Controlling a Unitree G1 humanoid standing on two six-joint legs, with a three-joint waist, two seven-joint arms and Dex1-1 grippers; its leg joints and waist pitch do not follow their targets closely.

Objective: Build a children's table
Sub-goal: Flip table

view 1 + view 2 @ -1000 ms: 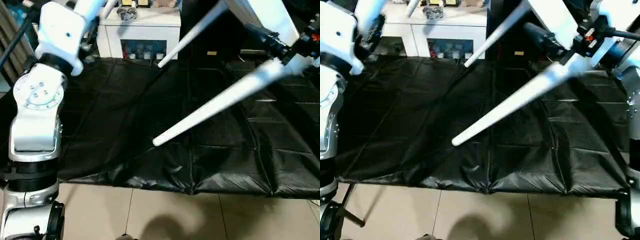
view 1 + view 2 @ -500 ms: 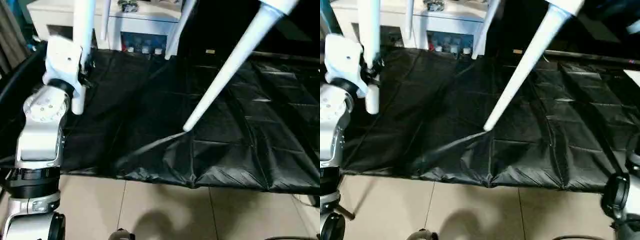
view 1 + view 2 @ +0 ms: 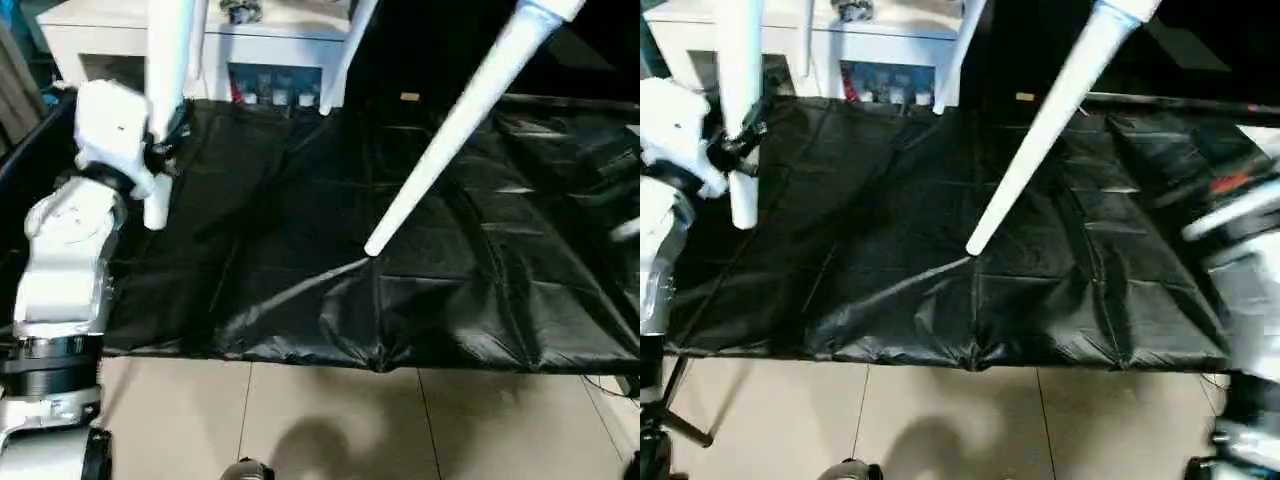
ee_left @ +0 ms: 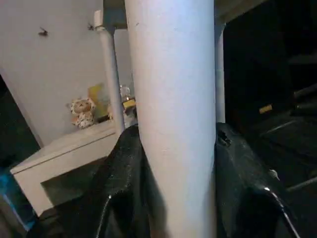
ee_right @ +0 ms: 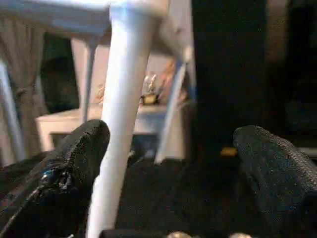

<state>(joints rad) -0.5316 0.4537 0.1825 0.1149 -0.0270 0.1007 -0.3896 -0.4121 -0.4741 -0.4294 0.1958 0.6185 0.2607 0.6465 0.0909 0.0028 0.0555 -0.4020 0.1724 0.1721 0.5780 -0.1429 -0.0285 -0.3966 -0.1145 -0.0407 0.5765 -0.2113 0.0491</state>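
Note:
The children's table is tilted, partly resting on its legs, with its white legs pointing down over a black sheet (image 3: 300,190). Its top (image 5: 59,10) shows from underneath in the right wrist view. My left gripper (image 3: 160,150) is shut on one upright leg (image 3: 166,90); in the left wrist view that leg (image 4: 173,99) stands between my two black fingers (image 4: 124,168). A second leg (image 3: 450,130) slants down toward the middle of the sheet. My right gripper (image 5: 173,163) is open, its fingers (image 5: 74,158) wide apart, with that leg (image 5: 121,114) in front of it. My right arm (image 3: 1240,240) is raised on the right.
A white cabinet (image 3: 110,30) with glass doors stands behind the sheet. Two more table legs (image 3: 345,50) are in front of it. The sheet's front edge is rumpled, and tiled floor (image 3: 330,420) lies in front of it.
The table's legs have swung from a flat slant to steeper. My right gripper has come off the slanting leg and moved down on the right. The left gripper keeps its leg.

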